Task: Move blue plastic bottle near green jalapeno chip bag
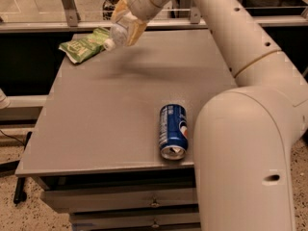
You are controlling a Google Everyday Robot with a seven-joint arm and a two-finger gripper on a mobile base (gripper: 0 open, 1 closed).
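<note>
The blue plastic bottle [117, 34] is a small clear bottle with a white cap, held tilted in the air with its cap pointing down-left. My gripper [127, 24] is shut on it, above the far part of the grey table [110, 109]. The green jalapeno chip bag [85, 44] lies flat at the table's far left corner, just left of and below the bottle's cap.
A dark blue soda can [173, 131] lies on its side near the table's front edge. My arm [240, 81] fills the right side of the view. A railing [67, 6] runs behind the table. Drawers sit under the tabletop.
</note>
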